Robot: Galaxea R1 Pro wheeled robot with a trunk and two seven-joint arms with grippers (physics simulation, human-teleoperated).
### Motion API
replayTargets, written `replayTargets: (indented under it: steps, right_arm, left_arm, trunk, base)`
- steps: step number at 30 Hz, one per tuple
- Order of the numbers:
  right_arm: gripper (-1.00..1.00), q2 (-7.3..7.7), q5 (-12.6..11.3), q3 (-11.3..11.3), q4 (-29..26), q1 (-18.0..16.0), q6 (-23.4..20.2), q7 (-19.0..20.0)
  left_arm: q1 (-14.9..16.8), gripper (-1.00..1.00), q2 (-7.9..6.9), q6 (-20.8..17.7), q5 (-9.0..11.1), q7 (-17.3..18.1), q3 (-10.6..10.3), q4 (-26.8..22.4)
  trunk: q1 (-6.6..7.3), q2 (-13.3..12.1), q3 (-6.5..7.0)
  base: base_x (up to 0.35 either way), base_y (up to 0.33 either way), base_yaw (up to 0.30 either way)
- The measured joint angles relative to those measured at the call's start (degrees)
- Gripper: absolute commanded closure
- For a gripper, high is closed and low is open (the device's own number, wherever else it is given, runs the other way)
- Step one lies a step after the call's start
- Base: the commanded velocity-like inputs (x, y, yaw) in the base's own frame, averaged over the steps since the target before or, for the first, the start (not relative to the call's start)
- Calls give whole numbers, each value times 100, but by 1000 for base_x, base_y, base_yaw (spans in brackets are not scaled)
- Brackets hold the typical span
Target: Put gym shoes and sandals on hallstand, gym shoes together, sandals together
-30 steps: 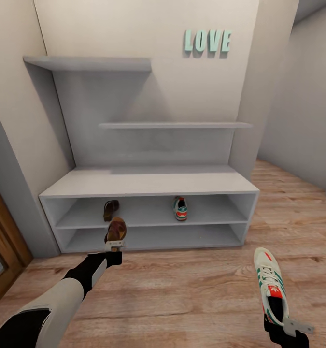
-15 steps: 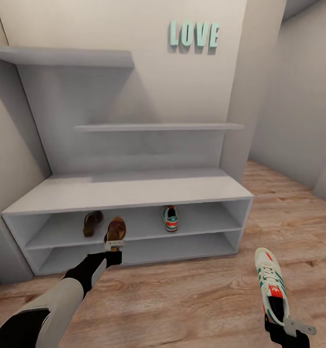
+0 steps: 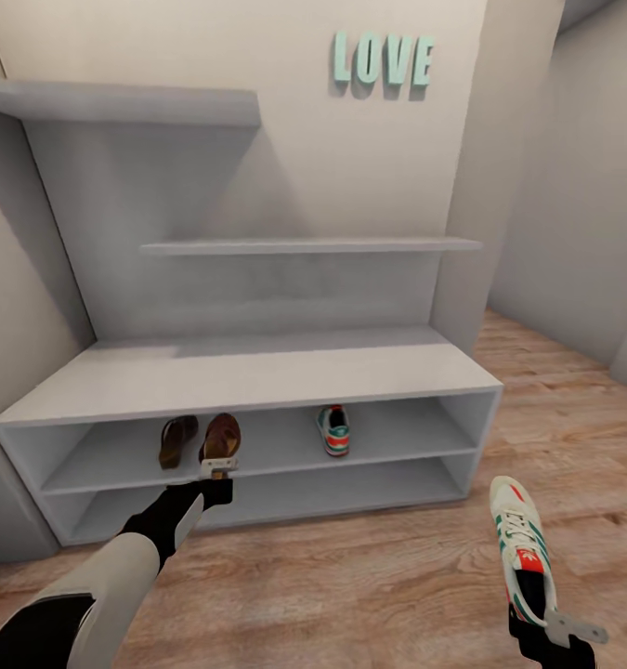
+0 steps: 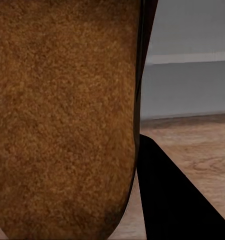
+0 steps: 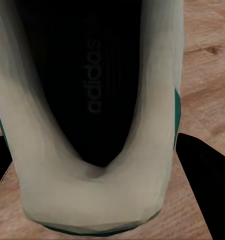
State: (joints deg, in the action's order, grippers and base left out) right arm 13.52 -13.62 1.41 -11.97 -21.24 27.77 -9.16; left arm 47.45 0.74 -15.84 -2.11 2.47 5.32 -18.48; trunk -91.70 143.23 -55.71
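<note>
The left tool (image 3: 218, 467) is clamped on the heel of a sandal (image 3: 222, 436), holding it out level with the front edge of the rack's (image 3: 248, 376) upper shelf opening, toe pointing in. Just to its left a second sandal (image 3: 176, 439) already lies on that same shelf, close beside the held one. Further right on that shelf, well apart from the sandals, sits a sneaker (image 3: 333, 430).

The right tool (image 3: 556, 632) is closed on the heel end of the other sneaker (image 3: 521, 557), which hangs above the floor (image 3: 369, 576) to the right, in front of the rack's end, toe pointing away from the robot.

The head view gives the whole layout: the rack's two open levels, the floating shelves (image 3: 308, 245) and the teal letters (image 3: 382, 59) on the wall. The left wrist view adds the sandal's (image 4: 62, 115) grainy tan insole right up close, with a strip of grey rack (image 4: 192, 85) and floor beyond it. The right wrist view looks straight into the sneaker's (image 5: 92, 170) dark opening, where a brand name is printed on the insole, with wood planks (image 5: 207, 60) on either side.
</note>
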Motion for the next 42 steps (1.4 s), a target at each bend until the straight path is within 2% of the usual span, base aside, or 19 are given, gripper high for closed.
replayTargets:
  steps: [24, 33, 42]
  right_arm:
    - [100, 0, 6, 0, 0, 0, 0, -7]
    - [100, 0, -2, 1, 1, 0, 0, -8]
    - [100, -8, 5, 0, 0, 0, 0, -9]
  left_arm:
    - [-8, 100, -56, -7, -4, -10, 12, -3]
    - [-9, 100, -140, -5, -3, -17, 57, 0]
    - [-5, 100, -165, -8, -1, -26, 75, 1]
  trunk:
    - [-1, 0, 0]
    - [-25, 11, -250]
    - [-24, 12, -291]
  base:
    - [57, 13, 0]
    - [0, 0, 0]
    - [0, 0, 0]
